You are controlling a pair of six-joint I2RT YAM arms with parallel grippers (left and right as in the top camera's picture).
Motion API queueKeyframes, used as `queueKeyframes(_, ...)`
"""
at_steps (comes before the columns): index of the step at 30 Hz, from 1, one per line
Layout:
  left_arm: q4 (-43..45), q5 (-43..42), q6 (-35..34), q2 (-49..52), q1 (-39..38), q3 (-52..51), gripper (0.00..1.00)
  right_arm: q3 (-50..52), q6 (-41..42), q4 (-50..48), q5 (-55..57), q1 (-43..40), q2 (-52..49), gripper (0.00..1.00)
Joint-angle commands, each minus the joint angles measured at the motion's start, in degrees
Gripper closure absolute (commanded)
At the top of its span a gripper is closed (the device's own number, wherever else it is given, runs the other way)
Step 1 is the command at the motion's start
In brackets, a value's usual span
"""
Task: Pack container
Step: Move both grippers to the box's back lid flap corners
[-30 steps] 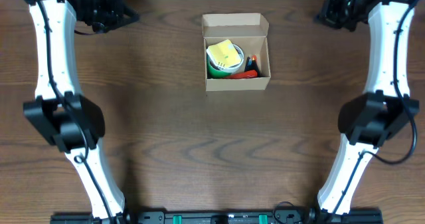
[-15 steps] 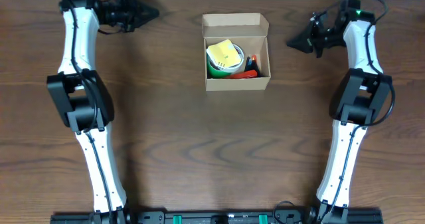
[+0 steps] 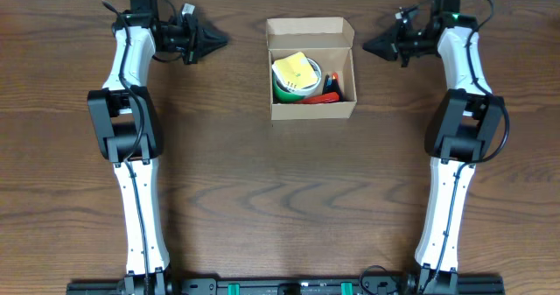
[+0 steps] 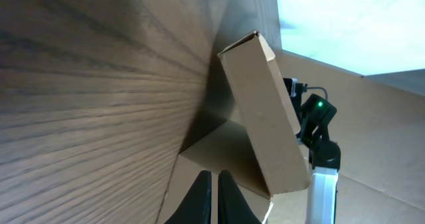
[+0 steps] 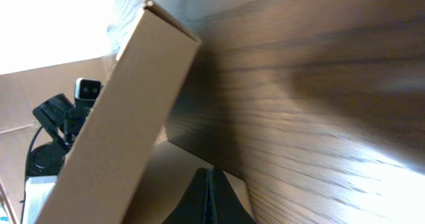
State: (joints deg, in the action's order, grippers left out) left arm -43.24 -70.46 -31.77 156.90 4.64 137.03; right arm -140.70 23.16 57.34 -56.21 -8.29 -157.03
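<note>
A dark brown wood-grain table [image 3: 262,199] fills the overhead frame. One thing sits directly on it: a tan cardboard box [image 3: 312,110], upper centre, flat on its base, its flap open toward the top edge.

No writing, label or number can be read in any view. The box [image 3: 312,109] shows plain walls (bare cardboard). The yellow pad [image 3: 296,68], at 9 o'clock inside it, may carry print, but it is too small to tell.
</note>
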Motion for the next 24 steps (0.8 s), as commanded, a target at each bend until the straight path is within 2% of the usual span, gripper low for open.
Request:
queueKeyframes(1, 0.28, 0.13, -2.60, 0.31, -1.11, 0.70, 0.94, -0.04, 2.80, -1.01, -1.92, 2.36, -0.24, 0.99)
queueKeyframes(9, 0.00, 1.51, -5.33, 0.31, -4.00, 0.70, 0.94, -0.04, 4.02, -2.82, -1.31, 4.92, -0.28, 0.99)
queueKeyframes(24, 0.79, 2.89, -6.01, 0.31, -7.06, 0.70, 0.94, -0.04, 2.75, -2.69, -1.09, 4.94, -0.28, 0.99)
